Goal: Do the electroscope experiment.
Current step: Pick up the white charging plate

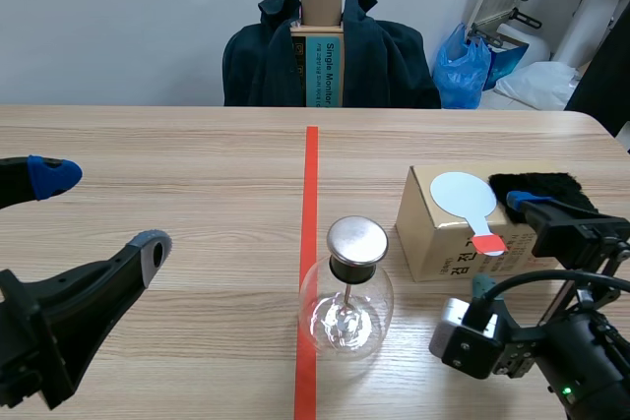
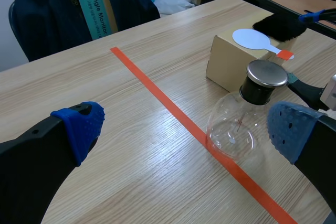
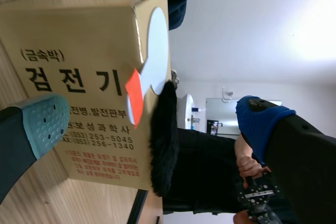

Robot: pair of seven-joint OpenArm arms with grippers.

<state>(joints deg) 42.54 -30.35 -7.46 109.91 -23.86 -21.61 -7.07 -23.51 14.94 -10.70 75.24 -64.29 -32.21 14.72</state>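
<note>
Wooden table (image 1: 197, 243) carries a cardboard box (image 1: 433, 238) at right, with the glass electroscope (image 1: 346, 307) just left of it on the tape line. On the box lie black fur (image 1: 536, 184) and a white paddle (image 1: 461, 194), its orange handle pointing near-right toward the spread right gripper (image 1: 500, 243). That arm is clearly nearer, as the left gripper (image 1: 103, 211), also spread, hangs well left.

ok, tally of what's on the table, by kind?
electroscope: 1
box: 1
paddle: 1
fur: 1
total: 4
</note>
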